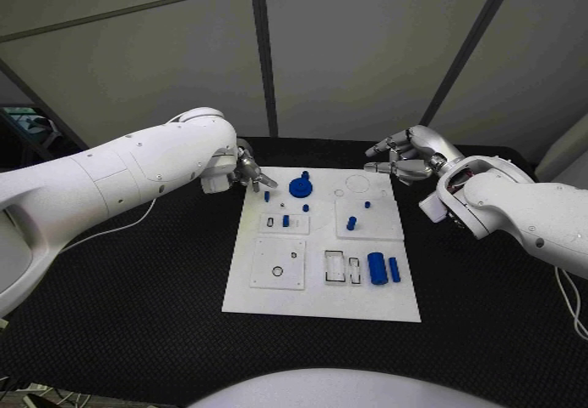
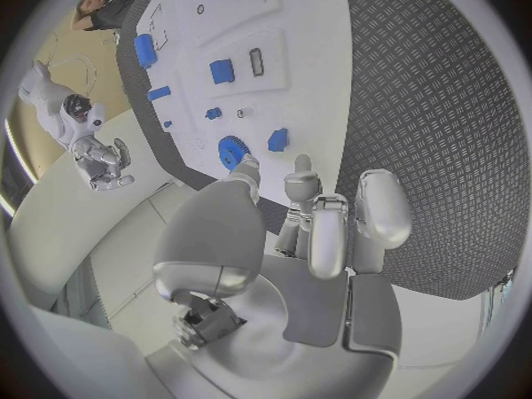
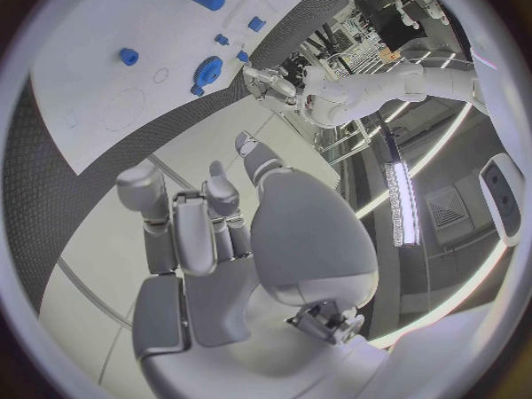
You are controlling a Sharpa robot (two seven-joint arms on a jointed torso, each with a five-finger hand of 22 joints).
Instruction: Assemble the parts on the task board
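Note:
The white task board (image 1: 321,293) lies in the middle of the black table. A blue gear with a knob (image 1: 302,184) stands near its far edge, also seen as the blue gear (image 2: 230,151) and the gear (image 3: 207,68). Small blue pegs (image 1: 285,220) (image 1: 352,223) stand in the board's square plates. Two blue cylinders (image 1: 377,268) lie side by side at the near right. My left hand (image 1: 249,170) hovers at the board's far left corner, fingers apart and holding nothing, one fingertip (image 2: 246,164) close beside the gear. My right hand (image 1: 402,157) hangs beyond the far right corner, loosely spread and holding nothing.
A square white plate (image 1: 279,263) with a small ring hole sits on the board's near left, with rectangular slots (image 1: 335,266) beside it. A thin ring outline (image 1: 357,182) marks the far right of the board. Black mat (image 1: 490,289) surrounds the board.

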